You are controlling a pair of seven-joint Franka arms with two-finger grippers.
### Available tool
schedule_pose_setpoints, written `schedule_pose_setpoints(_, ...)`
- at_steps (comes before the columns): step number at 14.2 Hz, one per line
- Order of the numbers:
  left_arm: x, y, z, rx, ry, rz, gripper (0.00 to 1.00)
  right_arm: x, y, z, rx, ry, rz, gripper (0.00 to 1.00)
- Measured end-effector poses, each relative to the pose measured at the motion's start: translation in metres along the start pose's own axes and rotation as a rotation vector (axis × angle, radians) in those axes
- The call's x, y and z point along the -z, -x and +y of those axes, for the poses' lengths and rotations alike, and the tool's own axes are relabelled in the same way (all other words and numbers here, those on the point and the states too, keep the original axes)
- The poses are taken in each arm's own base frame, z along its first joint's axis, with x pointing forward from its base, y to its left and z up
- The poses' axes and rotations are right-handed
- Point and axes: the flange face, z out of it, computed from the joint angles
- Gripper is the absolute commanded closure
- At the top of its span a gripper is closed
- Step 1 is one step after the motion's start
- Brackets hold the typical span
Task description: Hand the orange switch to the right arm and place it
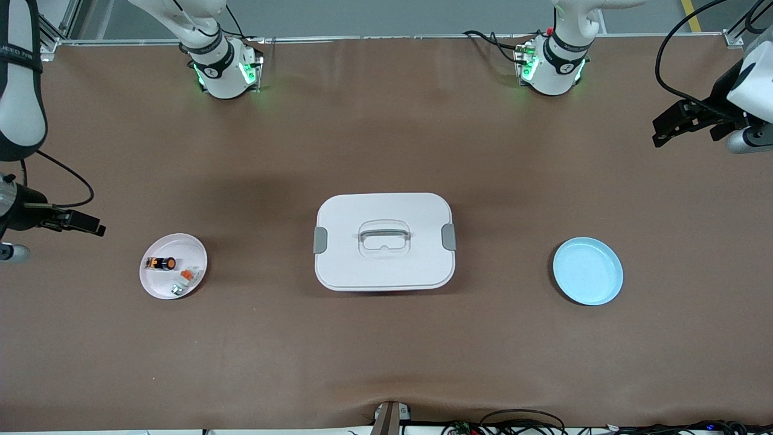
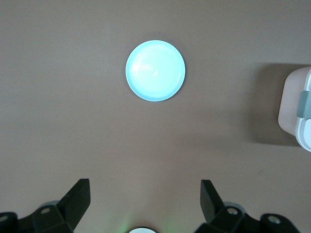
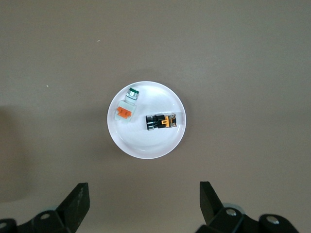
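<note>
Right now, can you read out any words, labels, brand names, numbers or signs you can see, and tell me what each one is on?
No text can be read in full.
White lettering on a black band of the right arm: partly cut off, not legible.
Small round marks on the two arm bases: logos, too small to read.
Orange switch, white lidded box, blue plate, white plate: no writing visible.

On the bench, a white plate [image 3: 146, 145] holds the orange switch [image 3: 162, 122] beside a white-and-orange piece [image 3: 126, 108]; right gripper [image 3: 144, 204] fingers spread wide.
</note>
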Motion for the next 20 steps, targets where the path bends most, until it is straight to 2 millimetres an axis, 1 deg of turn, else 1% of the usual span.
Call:
schedule_pose_setpoints(4, -0.001, 0.0, 0.0, 0.001, -0.001, -0.004, 0.0, 0.041, 0.019, -0.028, 0.037, 0.003, 0.028, 0.0)
schedule_pose_setpoints(6, -0.003, 0.0, 0.0, 0.001, -0.001, -0.008, 0.0, 0.057, 0.028, -0.034, 0.047, 0.004, 0.035, 0.0)
schedule_pose_setpoints(12, -0.006, 0.0, 0.0, 0.001, -0.002, -0.013, 0.0, 0.087, 0.051, -0.036, 0.054, 0.006, 0.01, 0.0)
schedule_pose_setpoints(16, -0.009, -0.001, 0.0, 0.0, -0.003, -0.019, 0.0, 0.127, 0.065, -0.038, 0.06, 0.006, 0.001, 0.0)
schedule_pose_setpoints(18, -0.011, -0.001, 0.0, 0.0, -0.004, -0.023, 0.0, 0.133, 0.067, -0.038, 0.066, 0.007, 0.001, 0.0)
schedule_pose_setpoints(20, -0.013, -0.001, 0.0, 0.0, -0.005, -0.027, 0.0, 0.134, 0.067, -0.038, 0.068, 0.007, 0.001, 0.0)
